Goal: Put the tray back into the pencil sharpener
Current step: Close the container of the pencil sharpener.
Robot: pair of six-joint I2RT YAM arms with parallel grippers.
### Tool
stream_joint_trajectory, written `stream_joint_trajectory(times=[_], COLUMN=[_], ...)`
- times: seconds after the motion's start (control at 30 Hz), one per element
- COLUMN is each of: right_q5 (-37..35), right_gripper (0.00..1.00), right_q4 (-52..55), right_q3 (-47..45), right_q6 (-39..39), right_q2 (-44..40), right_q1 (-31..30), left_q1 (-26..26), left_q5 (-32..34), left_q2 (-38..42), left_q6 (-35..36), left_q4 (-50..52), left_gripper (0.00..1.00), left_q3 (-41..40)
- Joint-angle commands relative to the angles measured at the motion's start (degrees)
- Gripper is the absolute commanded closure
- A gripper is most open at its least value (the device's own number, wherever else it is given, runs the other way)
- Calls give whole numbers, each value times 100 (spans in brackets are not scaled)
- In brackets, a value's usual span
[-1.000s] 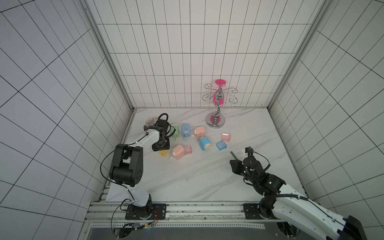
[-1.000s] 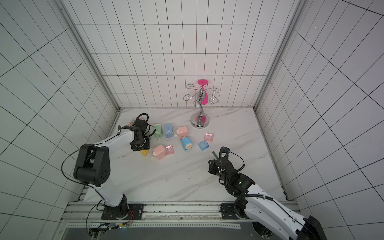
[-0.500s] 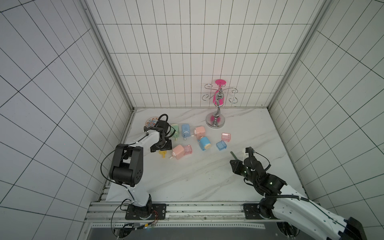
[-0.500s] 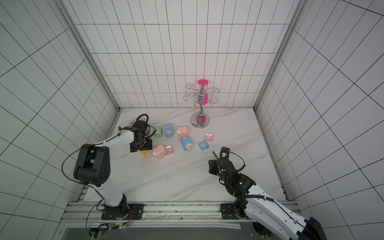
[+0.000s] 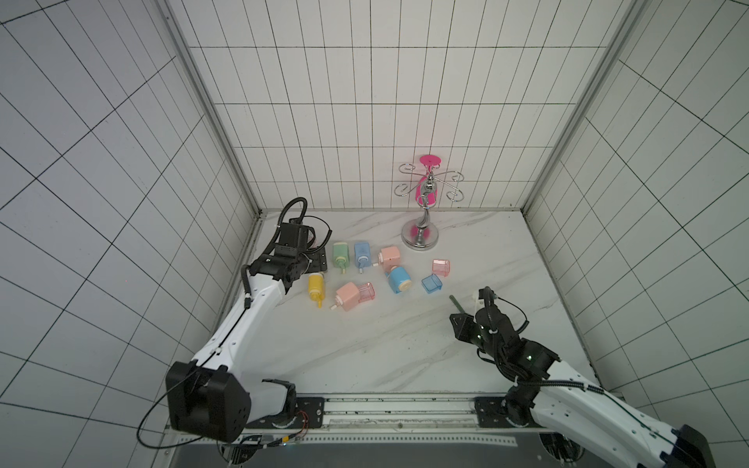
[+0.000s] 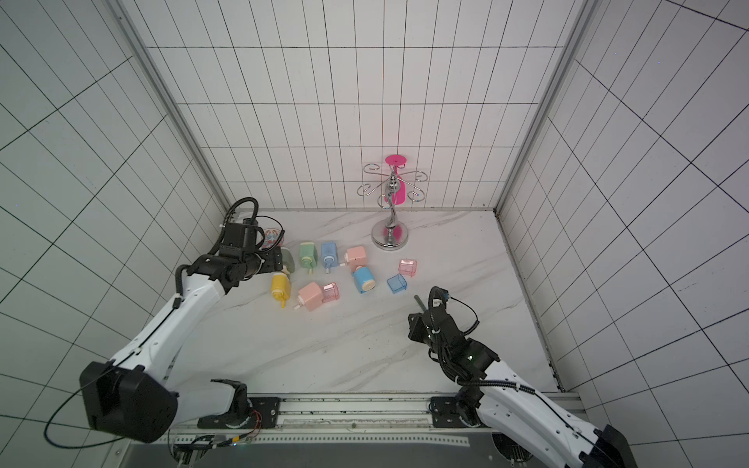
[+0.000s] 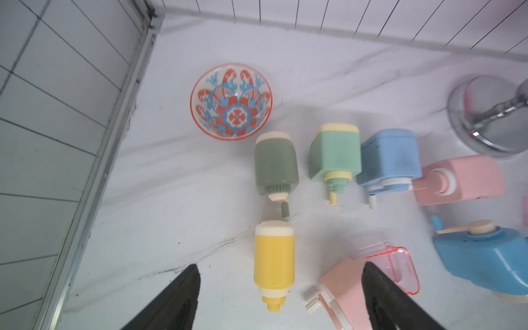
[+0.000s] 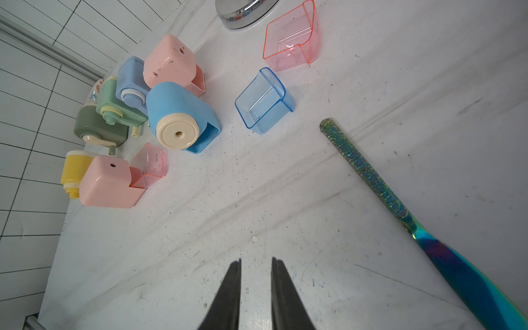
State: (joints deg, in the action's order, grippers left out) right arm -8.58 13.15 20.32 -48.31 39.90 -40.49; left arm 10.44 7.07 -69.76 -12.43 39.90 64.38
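White marble table, with white tiled walls on three sides.

Near right: right claw over bare table, narrowly parted and gripping nothing.

Left, mid: left claw spread wide, released, by the yellow sharpener. Beside it a pink sharpener lies on its side, with a clear pink tray lying against it.

Farther right: blue tray loose, near the blue sharpener. A second pink tray lies loose just beyond.

Far left corner: patterned bowl, its painted inside showing.
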Motion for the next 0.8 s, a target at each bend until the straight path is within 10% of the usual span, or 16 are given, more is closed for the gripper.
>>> stream_joint_trajectory(times=[0.0,0.27,0.77], right_q5=[40,712,1299], right_gripper=[76,71,68], right_q4=[91,191,548], right_q3=[192,1091,3497], right_q6=[386,1280,2194], right_q2=[158,1359,4453], right_q1=[45,23,-660], left_q1=[-4,3,11], left_q5=[-634,-1979,-1653], left_q2=[615,2541,3198], left_q6=[481,1408,1747], left_q4=[-1077,-3746,-3375], left_gripper=[10,8,5], left_q3=[-576,-2713,-3371])
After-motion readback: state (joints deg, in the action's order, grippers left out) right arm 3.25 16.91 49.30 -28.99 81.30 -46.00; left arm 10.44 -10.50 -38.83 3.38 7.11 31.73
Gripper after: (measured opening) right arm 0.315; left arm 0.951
